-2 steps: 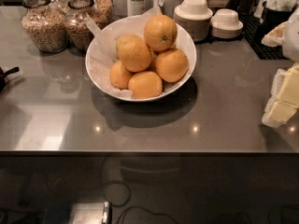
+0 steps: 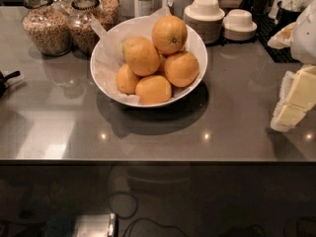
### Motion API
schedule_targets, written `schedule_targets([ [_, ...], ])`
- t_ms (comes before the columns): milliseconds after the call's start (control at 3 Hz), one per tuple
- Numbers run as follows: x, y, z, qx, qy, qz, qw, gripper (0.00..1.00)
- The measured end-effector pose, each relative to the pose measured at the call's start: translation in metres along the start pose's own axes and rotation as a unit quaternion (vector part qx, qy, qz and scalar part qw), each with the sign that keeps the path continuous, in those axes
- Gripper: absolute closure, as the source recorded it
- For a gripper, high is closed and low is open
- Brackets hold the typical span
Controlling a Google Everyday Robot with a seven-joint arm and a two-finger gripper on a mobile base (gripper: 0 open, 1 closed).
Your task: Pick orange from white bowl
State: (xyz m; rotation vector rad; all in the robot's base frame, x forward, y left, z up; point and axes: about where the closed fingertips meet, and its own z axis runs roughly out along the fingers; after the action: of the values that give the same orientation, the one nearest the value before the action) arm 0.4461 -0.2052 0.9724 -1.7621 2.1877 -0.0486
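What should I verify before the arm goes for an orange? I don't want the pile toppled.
1. The white bowl holds oranges: ok, five piled inside.
2. The top orange is reachable from above: ok, nothing over it.
3. The gripper is over the bowl: not ok, it sits at the right edge of the counter, apart from the bowl.
4. The top orange rests steady on the others: cannot tell.
5. The stacked dishes are apart from the bowl's rim: ok, behind it to the right.
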Motion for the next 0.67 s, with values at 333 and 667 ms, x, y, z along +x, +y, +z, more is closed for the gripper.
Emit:
schedule_targets([
  [333,-0.048,-0.015,0.007,-0.007,-0.063,-0.064,0.9959,0.0],
  [667,-0.099,-0.029,0.002,0.006,-0.149,-0.124,0.981,0.0],
])
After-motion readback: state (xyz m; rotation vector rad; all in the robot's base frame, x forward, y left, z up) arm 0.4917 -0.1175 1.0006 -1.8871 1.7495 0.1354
